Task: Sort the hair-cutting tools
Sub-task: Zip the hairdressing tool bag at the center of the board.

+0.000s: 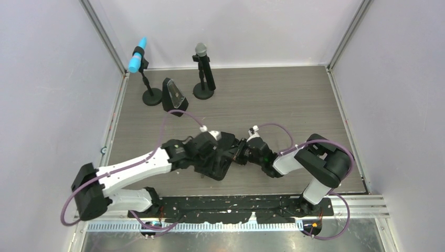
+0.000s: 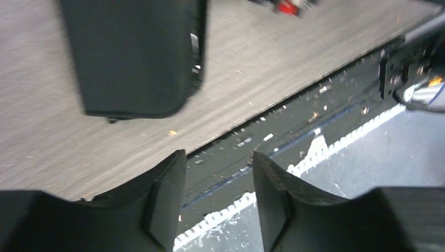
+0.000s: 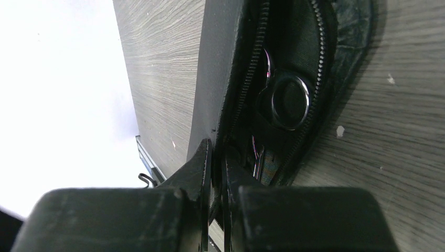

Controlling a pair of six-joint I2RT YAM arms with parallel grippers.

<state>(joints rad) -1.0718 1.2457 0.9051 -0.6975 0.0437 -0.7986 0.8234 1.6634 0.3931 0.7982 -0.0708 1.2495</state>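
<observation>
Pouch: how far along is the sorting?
Done: scissors lie inside the unzipped pouch. In hand: the right gripper pinches the pouch's edge; the left gripper hangs open, empty. Left: comb and clips aren't visible anywhere, so I can't tell.

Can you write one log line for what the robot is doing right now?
left gripper: open, holding nothing | right gripper: shut on pouch edge | scissors: handle showing inside unzipped pouch

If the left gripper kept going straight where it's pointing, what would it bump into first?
Most likely the bare table top, which shows straight ahead of the open left gripper. The black pouch sits off to one side. Depth is hard to judge.
</observation>
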